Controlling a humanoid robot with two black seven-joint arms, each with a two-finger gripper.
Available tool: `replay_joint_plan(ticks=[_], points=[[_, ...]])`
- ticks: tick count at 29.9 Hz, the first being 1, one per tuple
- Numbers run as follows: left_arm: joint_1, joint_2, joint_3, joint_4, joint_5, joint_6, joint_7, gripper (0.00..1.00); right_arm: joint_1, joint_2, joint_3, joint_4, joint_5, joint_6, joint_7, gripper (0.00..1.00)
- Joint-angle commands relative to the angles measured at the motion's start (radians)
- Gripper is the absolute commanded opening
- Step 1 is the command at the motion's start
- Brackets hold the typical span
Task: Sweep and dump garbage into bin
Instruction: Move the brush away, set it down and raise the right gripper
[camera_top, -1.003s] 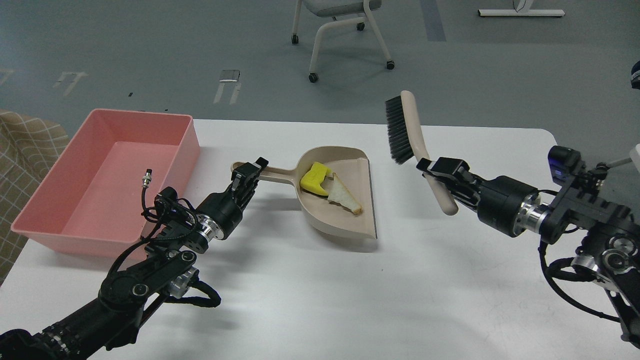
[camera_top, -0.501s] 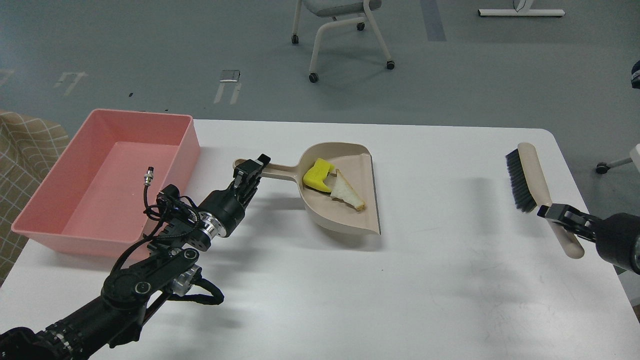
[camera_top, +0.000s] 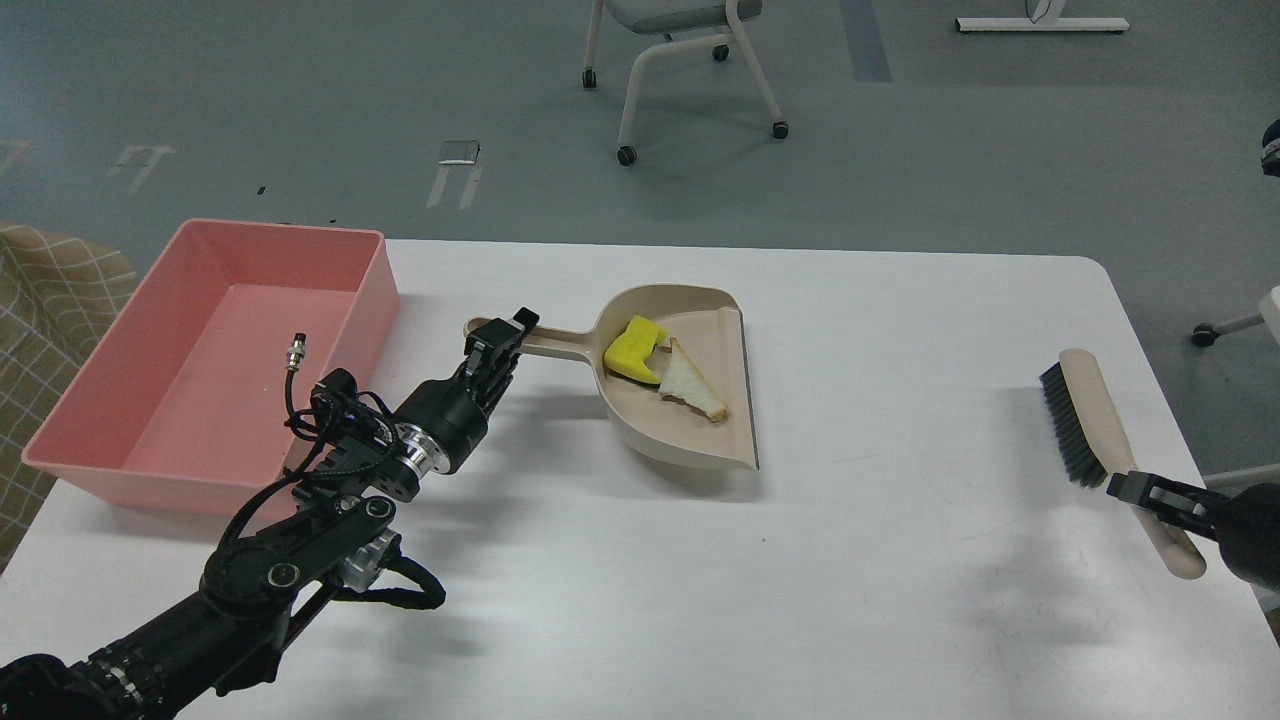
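Head view: smooth white counter (camera_top: 620, 580). Beige plastic dustpan (camera_top: 690, 425) holds the yellow sponge (camera_top: 630, 352) and triangular bread slice (camera_top: 690, 385), touching. Left tool (camera_top: 500, 345) pinches the dustpan handle. Right tool (camera_top: 1150, 492) clamps the bristled brush (camera_top: 1085, 420) near the counter's right edge. Glossy pink bin (camera_top: 90, 400) far left; open counter between.

I see a white table (camera_top: 900, 600) on a grey floor (camera_top: 300, 90), with a beige dustpan (camera_top: 700, 435) near its middle and a beige brush (camera_top: 1095, 420) with black bristles by its right edge. Beyond the table stands a white-framed chair (camera_top: 680, 60) on castors. A tan checked fabric (camera_top: 45, 300) shows at the far left, and grey tape marks (camera_top: 455, 170) lie on the floor.
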Motion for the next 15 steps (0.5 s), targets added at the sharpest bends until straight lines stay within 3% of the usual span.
replay_joint_plan(ticks=[1,15], points=[[0.000,-0.001,0.000,0.000,0.000,-0.001,-0.002,0.00,0.002,0.004,-0.004,0.003,-0.037,0.000,0.003,0.00],[-0.001,-0.001,0.000,0.002,0.000,-0.001,-0.001,0.00,0.079,0.065,-0.086,-0.001,-0.092,0.000,0.003,0.00]])
